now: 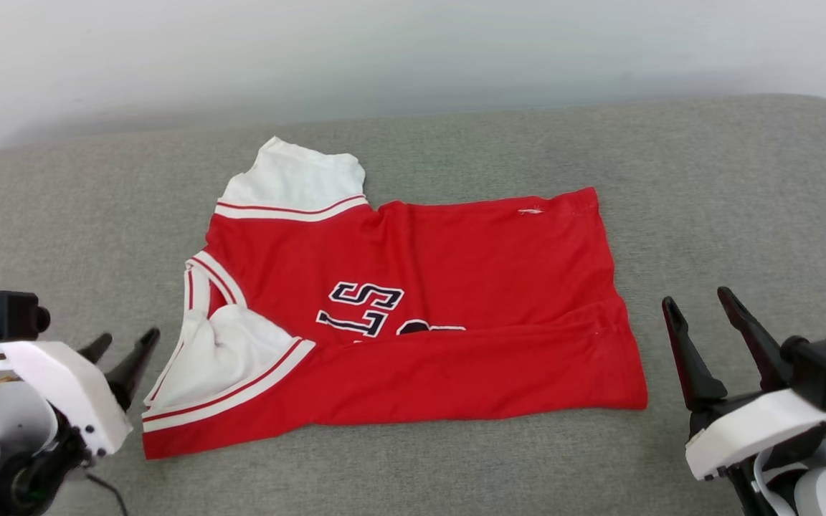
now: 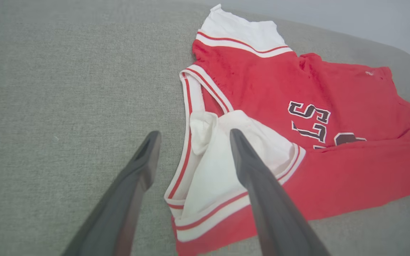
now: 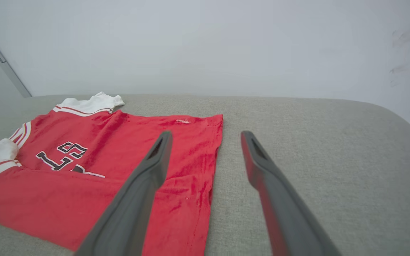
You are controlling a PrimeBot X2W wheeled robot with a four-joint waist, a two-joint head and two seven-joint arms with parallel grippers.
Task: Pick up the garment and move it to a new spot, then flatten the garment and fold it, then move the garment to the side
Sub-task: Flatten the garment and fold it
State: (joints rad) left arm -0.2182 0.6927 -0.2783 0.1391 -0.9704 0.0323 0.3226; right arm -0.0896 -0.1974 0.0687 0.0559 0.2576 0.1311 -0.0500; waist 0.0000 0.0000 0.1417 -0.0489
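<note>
The garment [image 1: 456, 272] is laid out near the middle of the grey cushion [image 1: 707, 179], somewhat nearer its left edge than its right, with the neck opening turned to the left edge and the hem to the right edge. Its near long side is doubled over onto the front, so that a red band runs along the near side and the lower part of the black lettering [image 1: 363, 308] is covered; only a few white-outlined characters are left exposed, lying sideways. The far white sleeve [image 1: 291, 179] is spread toward the far edge of the cushion, below the pale wall [image 1: 413, 50]. The near white sleeve [image 1: 219, 358] is bunched on top of the red body by the striped collar trim. The fabric is rumpled, with creases across the red panel. The left gripper [image 1: 126, 340] is held just beside the collar end, off the near left corner of the garment, its two dark fingers spread apart and nothing gripped between them. The right gripper [image 1: 696, 297] is held just beyond the hem end, over bare cushion, its fingers likewise parted and empty. Neither gripper is seen touching the cloth.
</note>
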